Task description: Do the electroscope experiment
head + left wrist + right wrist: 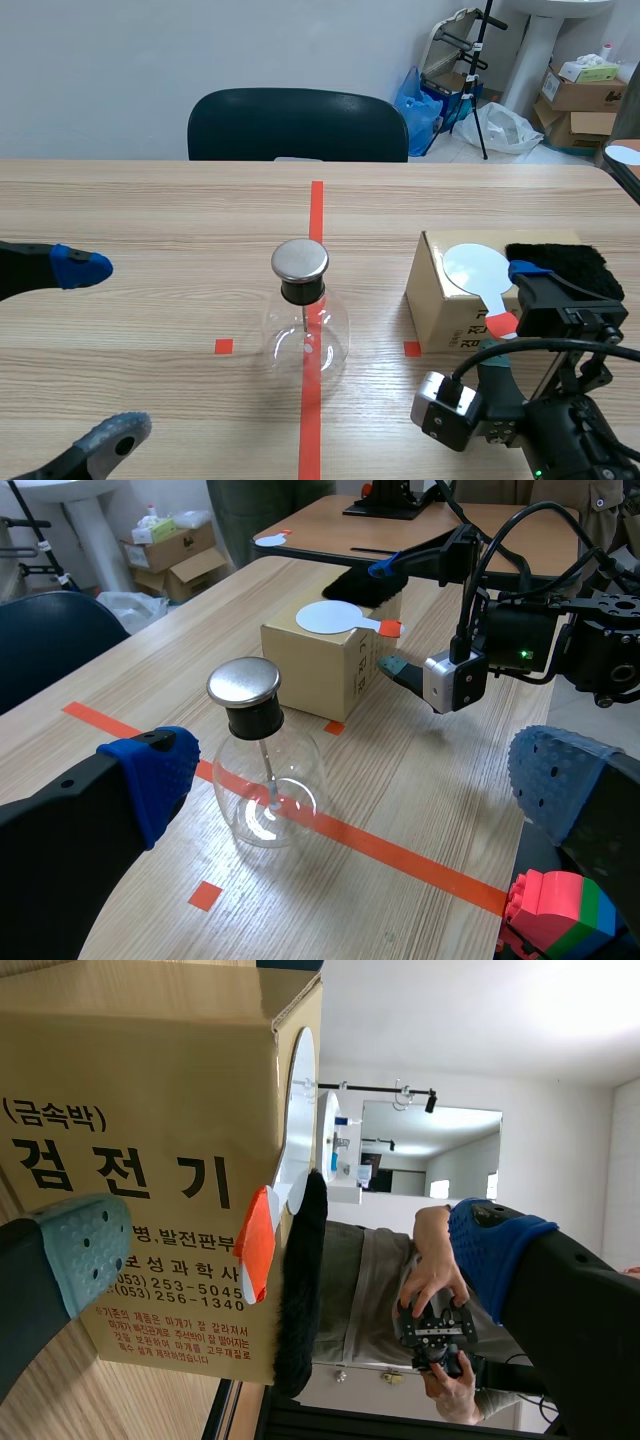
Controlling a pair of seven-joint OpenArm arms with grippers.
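Observation:
The electroscope, a clear glass flask (304,335) with a round metal cap (299,259), stands on the red centre line. In the left wrist view the flask (266,790) lies just ahead of my open left gripper (360,780), nearer its left finger. In the scene view the left gripper (97,350) is well left of the flask. On a cardboard box (440,310) lie a white disc paddle (474,268) with a red handle (257,1245) and a black fur cloth (562,264). My right gripper (285,1255) is open, turned sideways, its fingers either side of the red handle without touching it.
A dark chair (298,125) stands behind the table's far edge. A coloured toy brick (560,915) sits by the left gripper's right finger. Beyond the box, a person's hands (435,1300) hold a controller. Boxes and bags lie on the floor at back right.

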